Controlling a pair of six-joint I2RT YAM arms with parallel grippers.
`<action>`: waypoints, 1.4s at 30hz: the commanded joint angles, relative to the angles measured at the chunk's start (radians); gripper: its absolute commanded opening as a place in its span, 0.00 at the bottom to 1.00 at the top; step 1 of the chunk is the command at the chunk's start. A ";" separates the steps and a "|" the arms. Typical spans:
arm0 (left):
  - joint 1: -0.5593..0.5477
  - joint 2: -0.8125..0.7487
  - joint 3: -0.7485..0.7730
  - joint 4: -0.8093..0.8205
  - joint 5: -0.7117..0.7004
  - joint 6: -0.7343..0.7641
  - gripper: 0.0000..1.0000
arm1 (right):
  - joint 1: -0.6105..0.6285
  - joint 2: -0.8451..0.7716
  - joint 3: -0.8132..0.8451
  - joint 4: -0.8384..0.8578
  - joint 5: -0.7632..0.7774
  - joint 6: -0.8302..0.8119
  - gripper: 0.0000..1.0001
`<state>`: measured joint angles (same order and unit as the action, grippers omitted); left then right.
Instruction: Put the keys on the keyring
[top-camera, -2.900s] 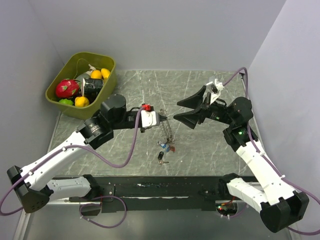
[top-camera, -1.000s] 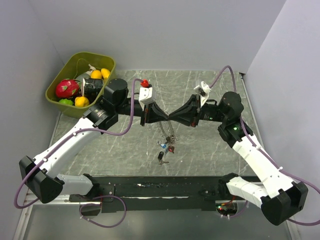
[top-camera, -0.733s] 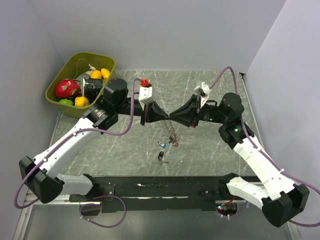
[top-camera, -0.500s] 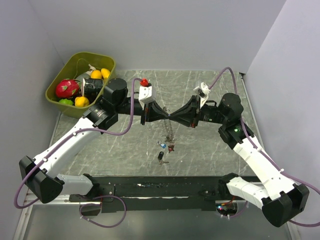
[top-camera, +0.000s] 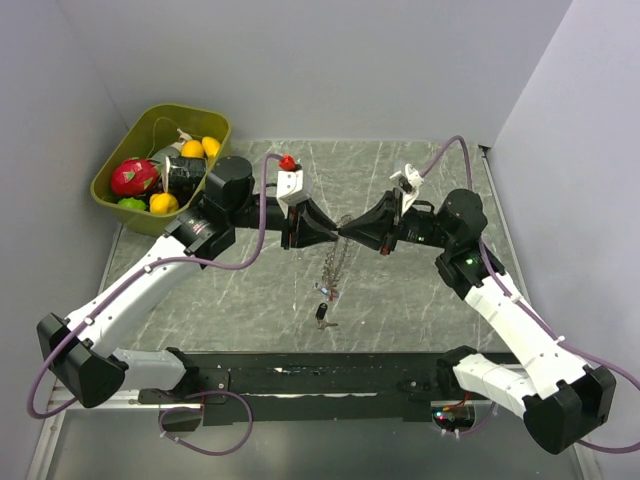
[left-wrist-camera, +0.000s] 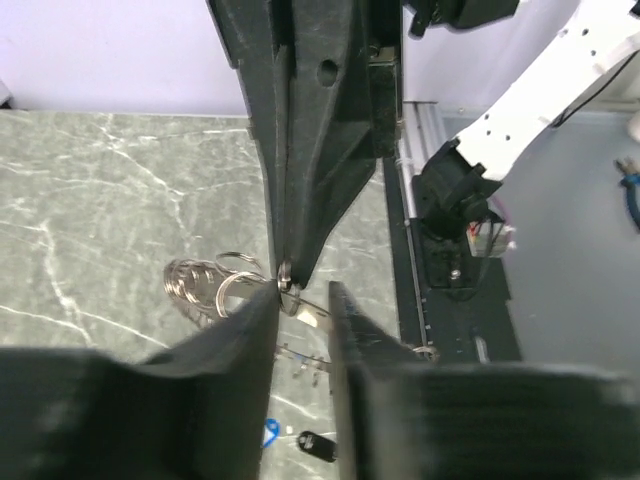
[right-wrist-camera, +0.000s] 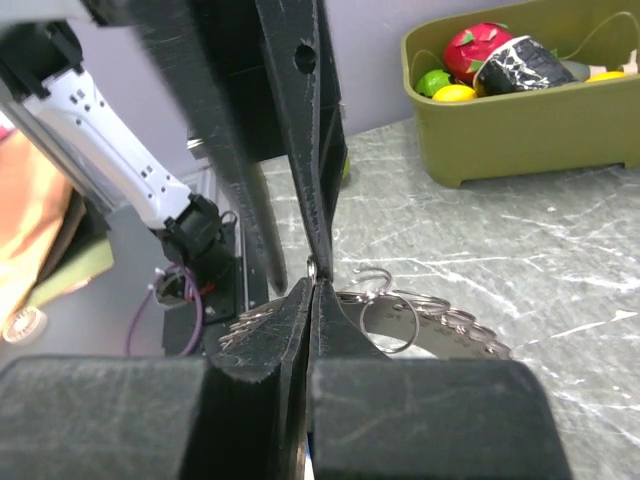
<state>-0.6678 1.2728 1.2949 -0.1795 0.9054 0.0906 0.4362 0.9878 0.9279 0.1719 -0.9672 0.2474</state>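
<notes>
So, the right gripper (right-wrist-camera: 312, 290) is clamped tight on a bit of thin wire at the top of the keyring (top-camera: 335, 262). The left gripper (left-wrist-camera: 302, 296) sits nose to nose with it, jaws parted a little. The wire runs through the gap, but it's not pinched as far as I can tell.

The ring hangs from that one pinch above the table (top-camera: 420, 300), with its silvery bunch drooping down like a chain. Underneath, a dark-headed key (top-camera: 322, 315) lies on the marble with a blue-headed key (left-wrist-camera: 270, 432) just beside it. I can't tell if the blue one lies flat or dangles off the bunch. A green bin (right-wrist-camera: 520, 135) of fruit sits well apart at the far left.

Handling-wise, my guess is the ring's light, but the hanging bunch is floppy and the steel wire is hard and slick, so it'll probably swing and twist on a single grip. I'd hold bare wire close to the split, not the fanned bunch. The loose keys look tiny and flat and will likely skate on stone. I'd pinch the plastic head by its edges, since that's probably the grippier bit.
</notes>
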 joint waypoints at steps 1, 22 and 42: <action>0.026 -0.073 0.000 0.150 -0.062 -0.047 0.46 | 0.003 -0.035 -0.035 0.193 0.013 0.114 0.00; 0.160 -0.047 -0.243 1.032 0.213 -0.781 0.45 | 0.004 -0.118 -0.235 0.682 0.223 0.394 0.00; 0.043 0.048 -0.123 0.781 0.147 -0.600 0.31 | 0.003 -0.118 -0.233 0.687 0.225 0.403 0.00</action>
<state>-0.6136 1.3109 1.1233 0.6003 1.0573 -0.5335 0.4362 0.8906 0.6930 0.7734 -0.7559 0.6464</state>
